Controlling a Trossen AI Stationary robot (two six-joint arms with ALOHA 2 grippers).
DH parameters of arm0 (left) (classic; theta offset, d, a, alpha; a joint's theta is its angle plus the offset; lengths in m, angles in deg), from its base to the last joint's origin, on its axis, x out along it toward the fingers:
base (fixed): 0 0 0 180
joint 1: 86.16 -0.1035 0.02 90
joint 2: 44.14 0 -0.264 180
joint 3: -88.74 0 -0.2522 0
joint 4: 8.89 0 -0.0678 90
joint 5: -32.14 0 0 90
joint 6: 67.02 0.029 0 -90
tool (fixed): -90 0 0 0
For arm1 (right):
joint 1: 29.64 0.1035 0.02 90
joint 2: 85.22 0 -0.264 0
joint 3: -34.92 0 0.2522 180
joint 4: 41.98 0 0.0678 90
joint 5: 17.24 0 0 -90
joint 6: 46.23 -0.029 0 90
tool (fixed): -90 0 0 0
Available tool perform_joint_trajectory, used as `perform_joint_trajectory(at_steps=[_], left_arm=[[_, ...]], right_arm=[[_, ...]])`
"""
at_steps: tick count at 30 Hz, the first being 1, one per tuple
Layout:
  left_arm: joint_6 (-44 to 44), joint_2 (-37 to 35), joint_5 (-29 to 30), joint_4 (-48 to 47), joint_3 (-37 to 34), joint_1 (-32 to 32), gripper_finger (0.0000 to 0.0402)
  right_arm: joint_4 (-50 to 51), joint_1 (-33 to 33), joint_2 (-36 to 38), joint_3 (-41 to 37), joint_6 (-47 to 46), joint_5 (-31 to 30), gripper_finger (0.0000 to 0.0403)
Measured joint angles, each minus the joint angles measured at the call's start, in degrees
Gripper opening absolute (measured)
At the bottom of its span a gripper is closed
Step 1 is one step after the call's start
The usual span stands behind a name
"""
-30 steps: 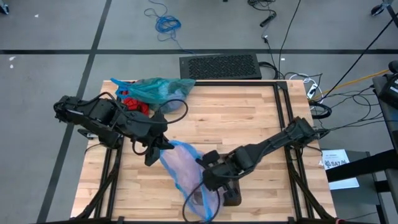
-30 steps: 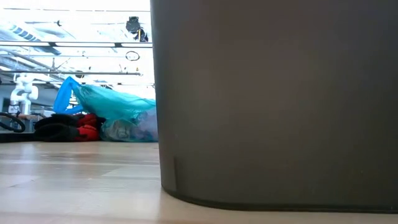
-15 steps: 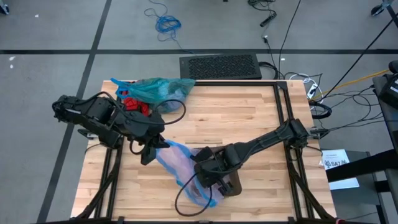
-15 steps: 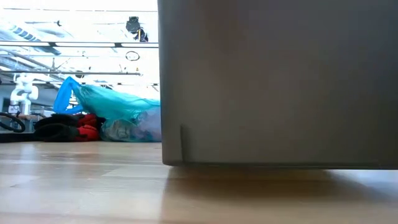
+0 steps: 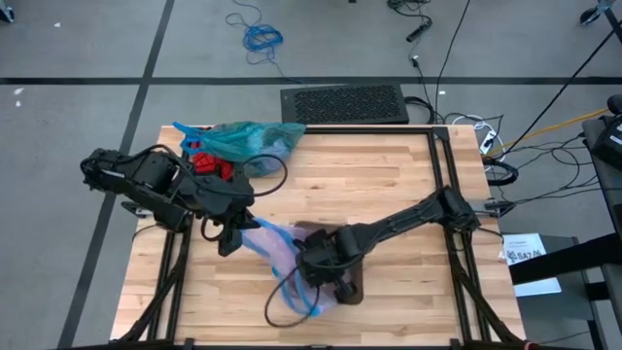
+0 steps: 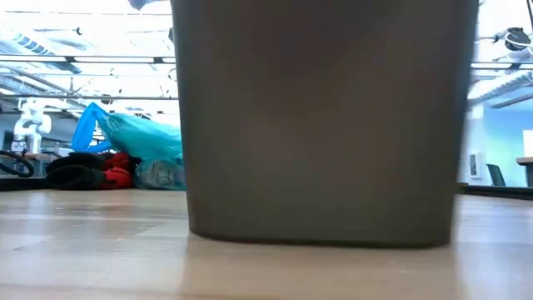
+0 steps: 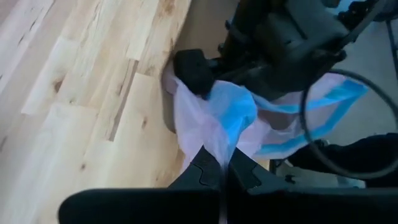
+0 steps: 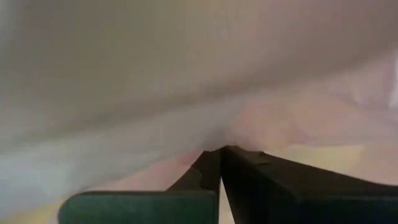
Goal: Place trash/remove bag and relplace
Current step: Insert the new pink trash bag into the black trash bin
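The teal-green bag (image 5: pixel 248 139) (image 6: pixel 146 133) lies bunched on the table's far left corner, and no gripper touches it. My left gripper (image 5: pixel 236 233) (image 7: pixel 222 167) is shut on a pale pink translucent bag with a blue edge (image 5: pixel 277 248) (image 7: pixel 208 118). My right gripper (image 5: pixel 309 264) (image 8: pixel 219 151) reaches in from the right and is shut on the same pink bag. It stands at a dark bin (image 5: pixel 342 280), which fills the low view (image 6: pixel 325 125) and rests on the table. My left gripper pinches a gathered end of the pink bag (image 7: pixel 219 149) between its two fingers, coming from the table's left. The film spreads from there toward the right gripper. My right gripper pinches pink film (image 8: pixel 217 134) between its fingers, coming from the table's right. The film fills its wrist view, so which part of the bag it holds cannot be told.
Red and dark items (image 5: pixel 206 163) (image 6: pixel 100 169) lie beside the teal bag. A loop of the pink bag's blue edge (image 5: pixel 292 303) hangs toward the table's near edge. Bare wood (image 5: pixel 389 175) lies across the far right of the table.
My right gripper has moved toward the table's left and a little toward its far edge, staying shut on the pink bag. The dark bin has shifted with it, away from the near edge. The bag between the grippers has bunched shorter. My left gripper has barely moved.
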Motion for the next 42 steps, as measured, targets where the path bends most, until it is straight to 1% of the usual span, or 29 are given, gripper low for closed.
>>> perform_joint_trajectory(at_steps=[6,13,18,22,25,28,32,36,39,42], left_arm=[[-1.3,0.0,0.2,-2.4,0.0,0.0,0.0000],[-1.3,0.0,0.4,-2.3,0.0,0.0,0.0000],[-1.5,0.0,1.0,-2.3,0.0,0.0,0.0000],[-1.5,0.0,1.3,-2.1,0.0,0.0,0.0000],[-1.9,0.1,1.8,-2.1,0.0,0.0,0.0000],[-2.9,0.3,4.0,-2.1,0.0,0.0,0.0000],[-3.0,0.3,5.2,-2.1,0.0,0.0,0.0000],[-2.8,0.3,6.4,-1.9,-1.3,-0.1,0.0000],[-1.1,0.3,6.4,-0.2,-3.1,-0.2,0.0000],[0.0,0.3,6.0,1.2,-5.3,-0.2,0.0000]], right_arm=[[1.1,-0.9,1.2,0.4,-1.6,-0.4,0.0000],[6.2,-0.9,1.6,7.2,-3.6,-0.6,0.0000],[12.0,-0.9,1.7,11.6,-10.6,-0.6,0.0000],[20.2,-0.9,1.7,15.5,-17.6,-0.6,0.0007],[27.1,-0.9,1.7,19.6,-23.3,-0.5,0.0027],[25.7,-1.0,3.3,22.0,-31.2,0.0,0.0056],[19.5,-1.7,6.5,23.5,-41.7,1.4,0.0103],[10.4,-2.6,8.4,23.5,-49.9,-0.4,0.0154],[2.4,-3.0,8.3,23.4,-55.1,-1.3,0.0190],[2.9,-2.8,6.9,23.3,-61.8,-4.6,0.0219]])
